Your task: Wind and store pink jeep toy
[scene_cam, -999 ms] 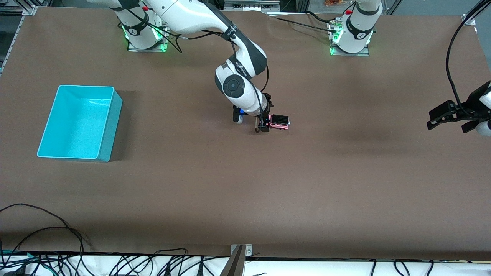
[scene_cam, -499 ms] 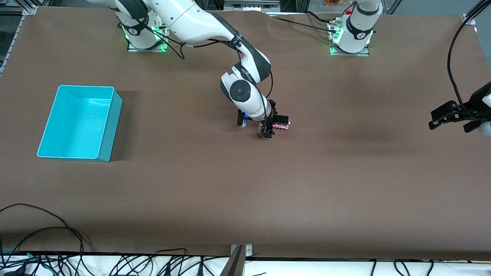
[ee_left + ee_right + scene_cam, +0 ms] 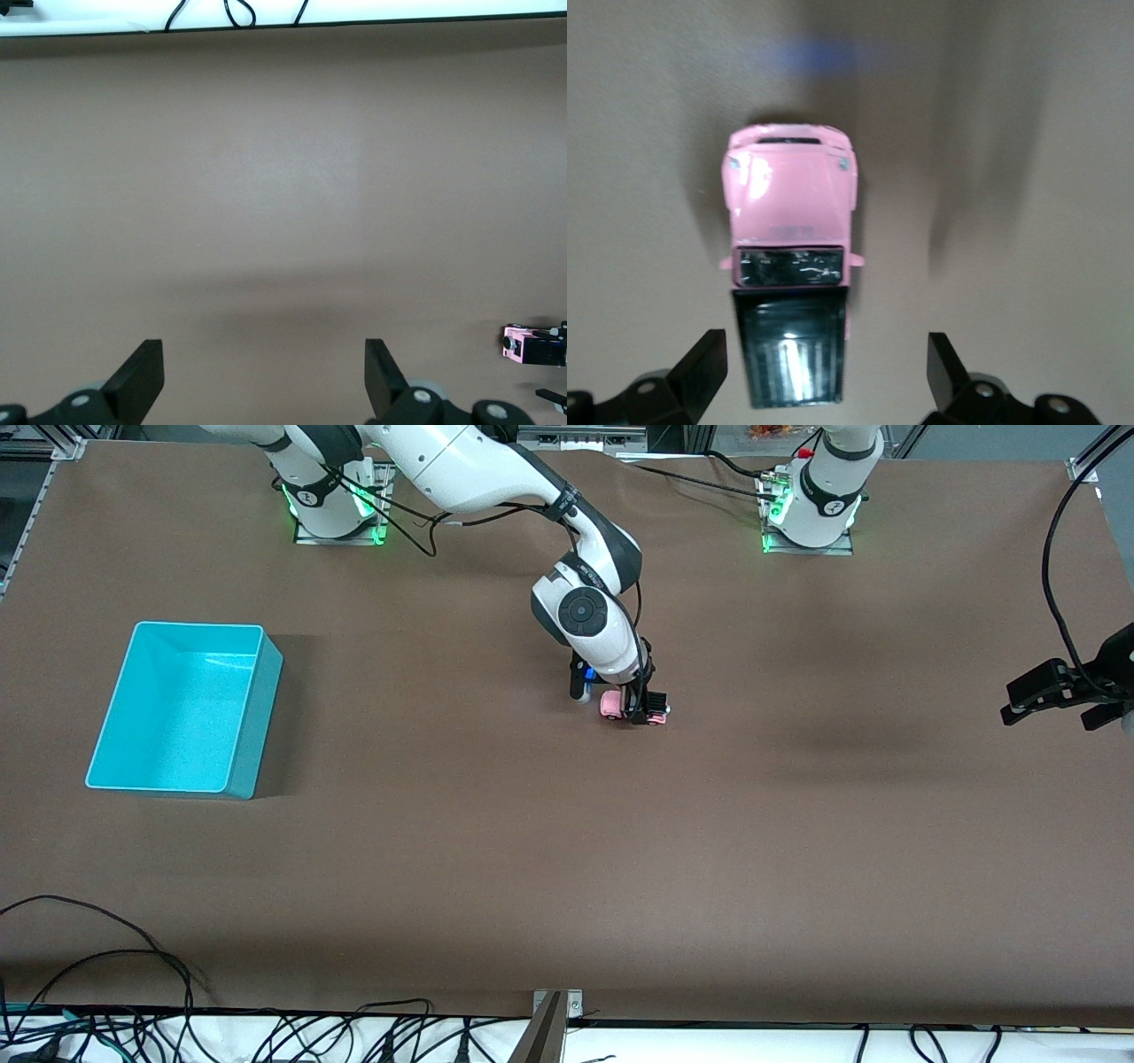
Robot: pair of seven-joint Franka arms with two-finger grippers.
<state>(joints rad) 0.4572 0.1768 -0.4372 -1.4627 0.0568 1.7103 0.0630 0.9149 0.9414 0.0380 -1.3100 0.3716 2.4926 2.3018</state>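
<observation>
Your tabletop (image 3: 797, 850) is covered edge to edge in plain brown matting. Directly on it you have the pink jeep toy (image 3: 631, 708), black-roofed, standing on its wheels about midway between the two arm bases' ends. Toward the right arm's end sits an open turquoise bin (image 3: 184, 708), well apart from the toy and slightly nearer the front camera.
</observation>
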